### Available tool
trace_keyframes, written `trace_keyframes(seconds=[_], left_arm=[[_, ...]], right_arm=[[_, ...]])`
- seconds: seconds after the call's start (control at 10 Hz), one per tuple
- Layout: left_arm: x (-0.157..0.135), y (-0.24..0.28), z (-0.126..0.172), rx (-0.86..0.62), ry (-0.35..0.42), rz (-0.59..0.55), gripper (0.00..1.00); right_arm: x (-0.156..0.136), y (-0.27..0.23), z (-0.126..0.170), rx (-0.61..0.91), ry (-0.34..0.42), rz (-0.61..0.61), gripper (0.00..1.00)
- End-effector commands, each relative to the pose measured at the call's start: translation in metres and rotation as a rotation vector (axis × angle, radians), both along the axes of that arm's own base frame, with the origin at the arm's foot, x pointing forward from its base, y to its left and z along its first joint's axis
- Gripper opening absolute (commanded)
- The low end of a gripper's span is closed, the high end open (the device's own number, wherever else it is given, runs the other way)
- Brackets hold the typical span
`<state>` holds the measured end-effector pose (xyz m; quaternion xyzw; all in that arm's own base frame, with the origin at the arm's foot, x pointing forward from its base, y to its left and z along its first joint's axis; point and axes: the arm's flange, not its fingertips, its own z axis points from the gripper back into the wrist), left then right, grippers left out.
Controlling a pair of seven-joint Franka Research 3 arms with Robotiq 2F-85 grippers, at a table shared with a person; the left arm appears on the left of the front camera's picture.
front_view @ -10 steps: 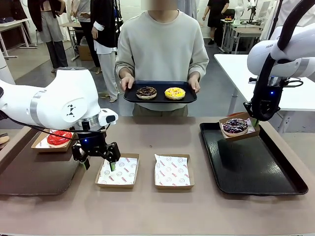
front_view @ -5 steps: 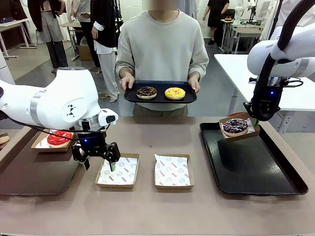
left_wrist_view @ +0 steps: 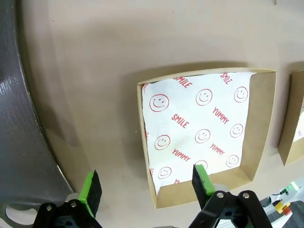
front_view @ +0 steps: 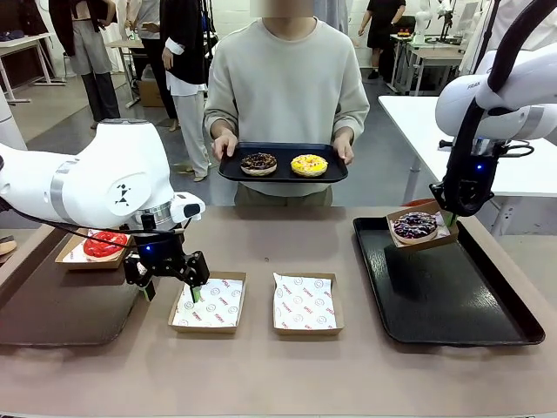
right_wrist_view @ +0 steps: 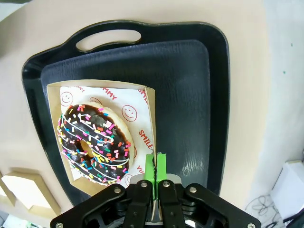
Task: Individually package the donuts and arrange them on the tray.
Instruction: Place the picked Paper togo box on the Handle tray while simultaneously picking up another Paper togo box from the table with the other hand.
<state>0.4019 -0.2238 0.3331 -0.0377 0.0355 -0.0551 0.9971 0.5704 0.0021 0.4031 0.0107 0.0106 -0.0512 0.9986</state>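
The right hand [front_view: 451, 213] is clamped shut on 1 side wall of a paper-lined carton [right_wrist_view: 151, 118], pads pressed flat together over the thin card. The dark brown sprinkled donut [front_view: 415, 225] lies in that carton, just beside the fingers and slightly below them. The carton hangs tilted from the pinched wall over the near-handle end of the black tray [front_view: 461, 305] underneath the hand. Whether its base touches the tray I cannot tell.

This load looks light, but it will likely handle awkwardly. The card is thin and flexes, so a 1-wall pinch lets the far side droop. The donut is probably soft with a tacky glaze, so it is best moved by its carton, never by the icing. The liner may let it slide if the tilt grows. Lowering flat and slowly seems wise.

The right arm comes down steeply, its wrist nearly vertical above the carton.

The left hand [front_view: 168, 287] is open wide and empty, fingers pointing down at the bench. 1 pad stands over the near wall of an empty lined carton [left_wrist_view: 261, 123], the other outside it, beside a grey tray edge [left_wrist_view: 19, 142]. The left arm is bent low and bulky over that hand. Behind it sits the red donut [front_view: 104, 244], already in a carton. Well beyond both hands, a person holds a tray [front_view: 283, 176] with the chocolate donut [front_view: 258, 163] and yellow donut [front_view: 309, 164], both unpackaged.
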Motion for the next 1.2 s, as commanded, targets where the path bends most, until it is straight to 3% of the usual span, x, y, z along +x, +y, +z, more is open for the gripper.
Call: trace_keyframes(seconds=[0.0, 0.4, 1.1], left_arm=[[0.004, 0.000, -0.003, 0.007, 0.006, 0.003, 1.00], [0.002, -0.006, -0.007, 0.031, 0.001, 0.014, 1.00], [0.008, -0.008, -0.014, 0.031, -0.016, 0.077, 1.00]], right_arm=[[0.018, -0.001, -0.008, 0.007, -0.006, 0.019, 0.01], [0.034, -0.001, -0.027, 0.028, 0.033, 0.037, 0.01], [0.034, -0.002, -0.033, 0.031, 0.046, 0.061, 0.01]])
